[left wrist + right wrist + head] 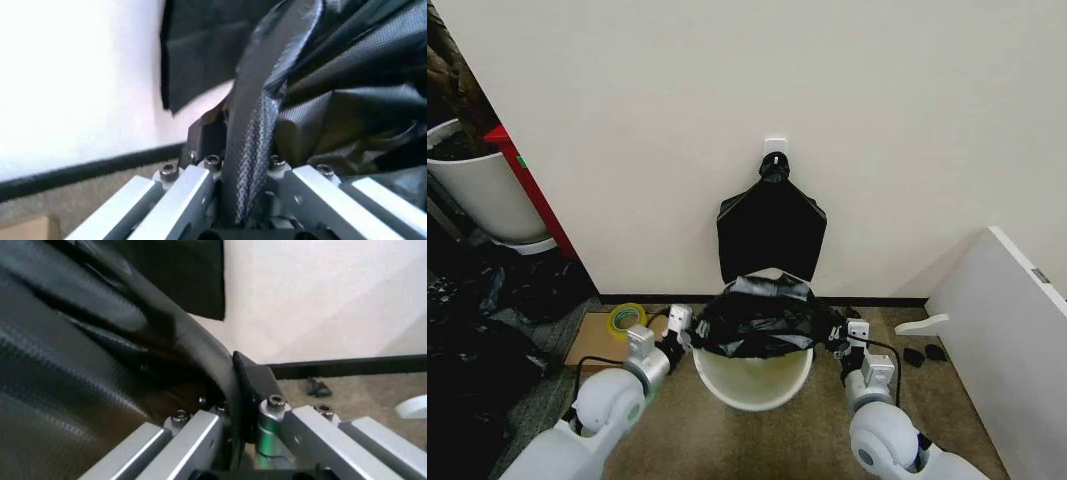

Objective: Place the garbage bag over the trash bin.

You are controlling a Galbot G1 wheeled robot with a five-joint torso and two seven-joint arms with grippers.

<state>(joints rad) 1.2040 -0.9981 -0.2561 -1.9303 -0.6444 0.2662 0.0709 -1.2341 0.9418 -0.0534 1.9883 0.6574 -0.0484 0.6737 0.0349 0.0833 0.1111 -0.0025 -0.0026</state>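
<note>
The white trash bin (pixel 753 385) stands on the floor against the wall, its near rim and pale inside showing. The crinkled black garbage bag (pixel 762 315) is stretched over its far half, held taut between both grippers. My left gripper (pixel 685 328) is shut on the bag's left edge; a strip of the garbage bag (pixel 250 135) runs between its fingers. My right gripper (pixel 846 335) is shut on the right edge, with the garbage bag (pixel 100 370) folded against its dark finger (pixel 250 385).
A flat smooth black bag (pixel 772 228) hangs from a wall hook behind the bin. A cardboard piece with a tape roll (pixel 626 318) lies left. A white planter pot (pixel 482 190) stands far left, a white panel (pixel 1007 320) at right.
</note>
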